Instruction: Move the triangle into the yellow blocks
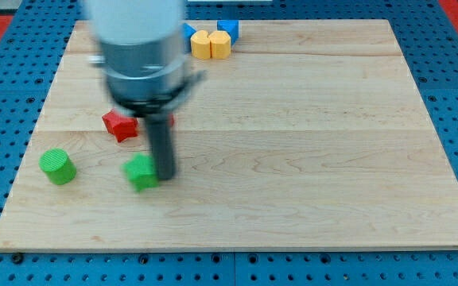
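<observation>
My tip rests on the board just right of a green block of unclear shape, touching or nearly touching it. Two yellow blocks sit side by side at the view's top, apart from the tip. A blue block stands just right of them, and a sliver of another blue block shows at their left, mostly hidden by the arm. A triangle cannot be clearly made out.
A red star-like block lies left of the rod, with a bit of another red piece behind the rod. A green cylinder stands near the board's left edge. The wooden board sits on a blue pegboard.
</observation>
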